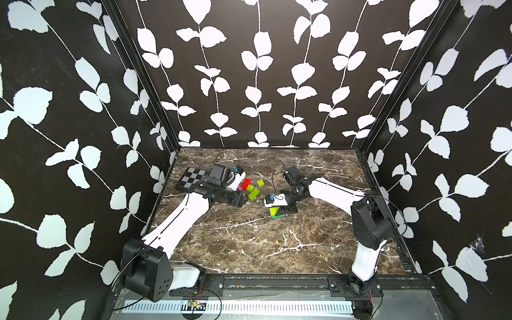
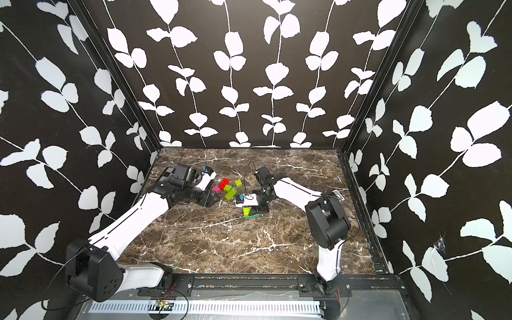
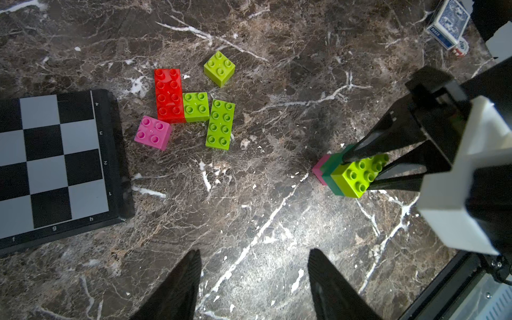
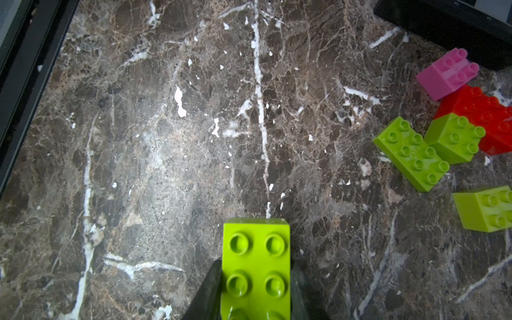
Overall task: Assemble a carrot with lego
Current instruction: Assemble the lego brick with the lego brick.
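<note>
On the brown marble tabletop (image 1: 249, 243), loose lego (image 1: 253, 194) lies between leaf-patterned black walls (image 1: 249, 83).

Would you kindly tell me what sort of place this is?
Probably a robot test booth: leaf-patterned walls box in a marble-look tabletop, and the left arm and right arm are mounted on a metal rail at its front edge.

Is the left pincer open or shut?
Open: the left pincer has its two black fingers wide apart, with nothing between them.
</note>
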